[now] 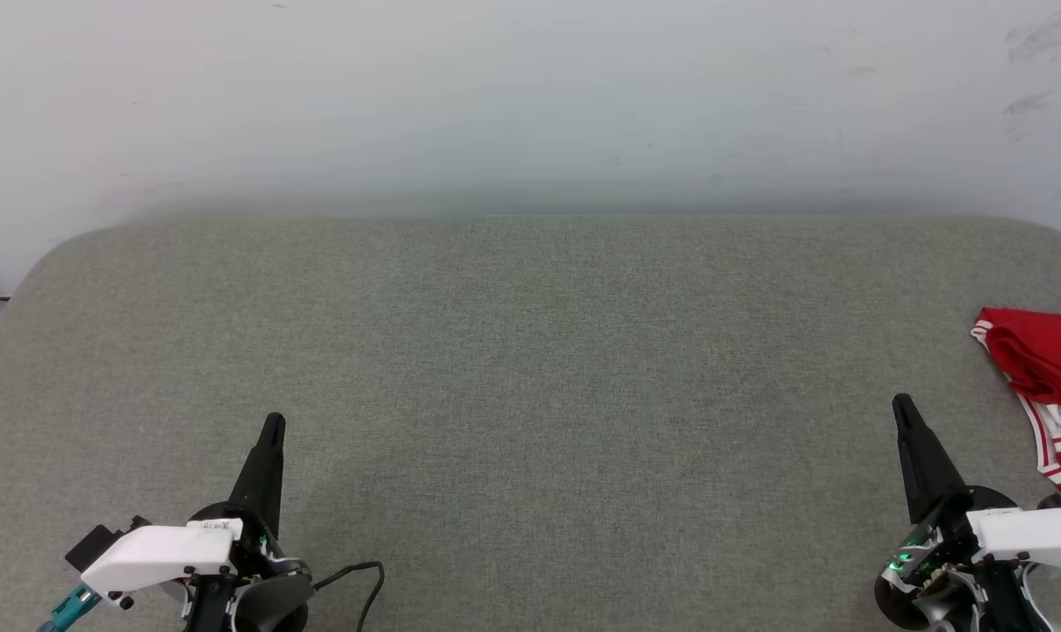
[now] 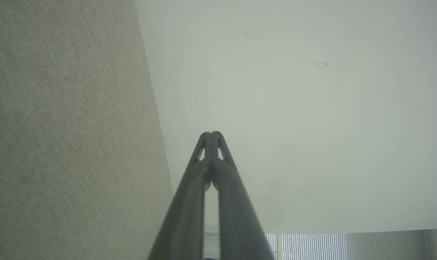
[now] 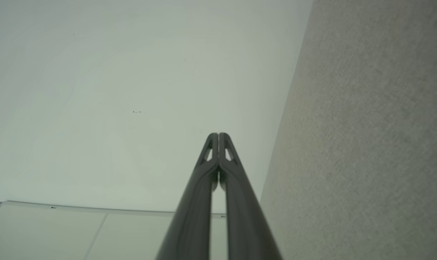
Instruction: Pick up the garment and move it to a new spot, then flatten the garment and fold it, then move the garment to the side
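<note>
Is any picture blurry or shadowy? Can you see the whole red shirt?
Head view: soft, even light, barely any shadow on the table; the garment is cut off by the picture's right edge. Left wrist view: the left gripper blurs toward the bottom, near the lens. Right wrist view: the right gripper does too; the wall looks hazy.
</note>
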Robot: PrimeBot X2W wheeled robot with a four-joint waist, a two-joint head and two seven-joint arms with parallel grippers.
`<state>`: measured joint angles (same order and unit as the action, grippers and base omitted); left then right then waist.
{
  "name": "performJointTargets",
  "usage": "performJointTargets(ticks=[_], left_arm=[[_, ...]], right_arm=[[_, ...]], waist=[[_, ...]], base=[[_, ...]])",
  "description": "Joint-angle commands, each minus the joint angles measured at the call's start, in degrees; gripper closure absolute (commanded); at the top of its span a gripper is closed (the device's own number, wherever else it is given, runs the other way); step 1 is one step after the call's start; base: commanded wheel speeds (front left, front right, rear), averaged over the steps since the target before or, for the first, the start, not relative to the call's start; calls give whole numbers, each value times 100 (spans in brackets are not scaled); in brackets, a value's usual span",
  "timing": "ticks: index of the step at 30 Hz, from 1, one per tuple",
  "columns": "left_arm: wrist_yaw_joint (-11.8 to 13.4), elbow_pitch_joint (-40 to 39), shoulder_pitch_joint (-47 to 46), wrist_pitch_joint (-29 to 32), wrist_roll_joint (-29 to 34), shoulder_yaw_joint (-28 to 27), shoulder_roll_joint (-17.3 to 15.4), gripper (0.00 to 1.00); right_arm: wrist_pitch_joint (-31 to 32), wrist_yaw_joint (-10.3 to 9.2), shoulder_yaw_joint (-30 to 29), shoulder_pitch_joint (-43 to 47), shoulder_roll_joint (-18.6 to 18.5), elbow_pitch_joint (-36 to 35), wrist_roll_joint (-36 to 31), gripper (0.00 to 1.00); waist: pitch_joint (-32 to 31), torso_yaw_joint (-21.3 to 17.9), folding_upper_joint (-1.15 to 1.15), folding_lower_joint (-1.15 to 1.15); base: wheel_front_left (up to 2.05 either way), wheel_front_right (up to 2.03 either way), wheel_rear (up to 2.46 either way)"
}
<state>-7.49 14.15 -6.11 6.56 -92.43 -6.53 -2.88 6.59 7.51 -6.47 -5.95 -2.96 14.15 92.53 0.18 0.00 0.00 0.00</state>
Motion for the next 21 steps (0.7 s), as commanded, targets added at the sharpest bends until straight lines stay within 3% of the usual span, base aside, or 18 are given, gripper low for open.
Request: performJointTargets(ticks=[1,21], left_arm=[[1,-2,-42,9,9,-13,8,100],[1,-2,-42,9,8,-12,8,100]], right_arm=[[5,-4,2,-78,20,5,-27,100],[4,-4,2,-78,20,5,-26,100]], waist=[[0,0,0,0],[0,0,0,0]], base=[[0,0,0],[0,0,0]])
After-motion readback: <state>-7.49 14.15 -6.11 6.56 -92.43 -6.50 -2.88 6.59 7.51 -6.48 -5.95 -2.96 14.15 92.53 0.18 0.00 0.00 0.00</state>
